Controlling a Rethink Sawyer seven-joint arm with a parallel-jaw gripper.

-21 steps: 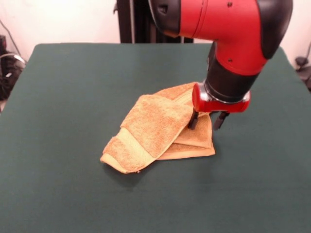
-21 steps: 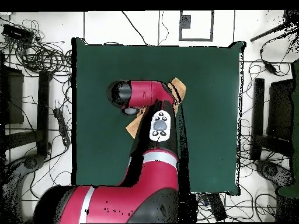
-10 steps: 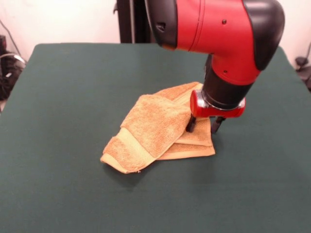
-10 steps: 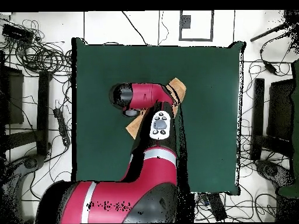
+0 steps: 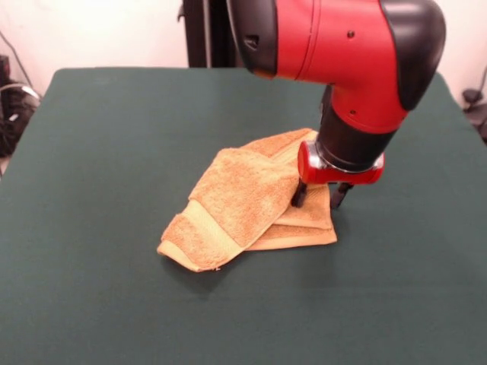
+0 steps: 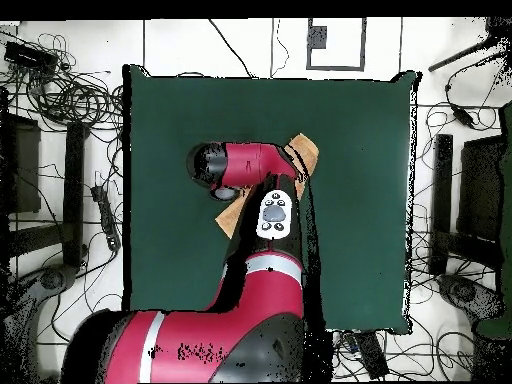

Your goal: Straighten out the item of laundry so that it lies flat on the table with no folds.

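Towel (image 5: pixel 247 201) folded, front view; overhead, arm (image 6: pixel 250 165) hides most.

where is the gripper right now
In the front view the gripper is down at the right edge of the folded towel, near the middle of the green table, its two fingers apart over the towel's lower layer.

The red arm (image 6: pixel 245 165) covers most of the towel (image 6: pixel 304 152) on the table (image 6: pixel 360 200).

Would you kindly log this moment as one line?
towel: folded, not flat | gripper: open, down at towel's edge | table: green
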